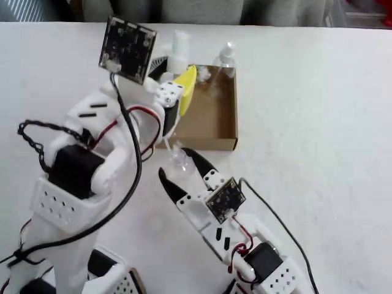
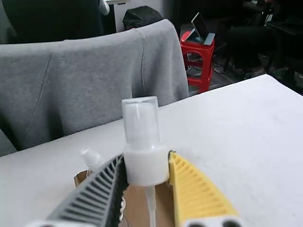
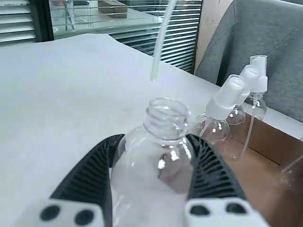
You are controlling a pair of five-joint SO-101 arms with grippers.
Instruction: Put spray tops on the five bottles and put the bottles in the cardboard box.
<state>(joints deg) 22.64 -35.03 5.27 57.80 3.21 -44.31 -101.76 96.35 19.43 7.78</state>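
Holding the spray top (image 2: 141,142) by its white collar in my left gripper (image 2: 146,161), jaws narrow and clamped on it, clear cap up, dip tube (image 3: 161,42) hanging down. The tube's tip is above the mouth of the open bottle (image 3: 158,161), not yet in, and looks a little off centre. That bottle stands on the table (image 1: 306,184) just beside the front wall of the cardboard box (image 1: 214,119), gripped around its body by my right gripper (image 3: 155,142), black fingers closed on both sides. Capped bottles (image 3: 222,109) already stand at the far end of the box; I see at least three, exact count unclear. Main risk as I judge it: the thin tube is bendy, so if I lower it off centre the tip catches the rim, buckles and slides down the outside. Second: the top is held only at the collar, so it can tilt in my jaws and seat crooked on the threads. Third: the bottle is light and slick, and pushing down or twisting could spin it in my right grip or tip it toward the box wall. My two arms are also close together here, so a sideways correction could knock one into the other.
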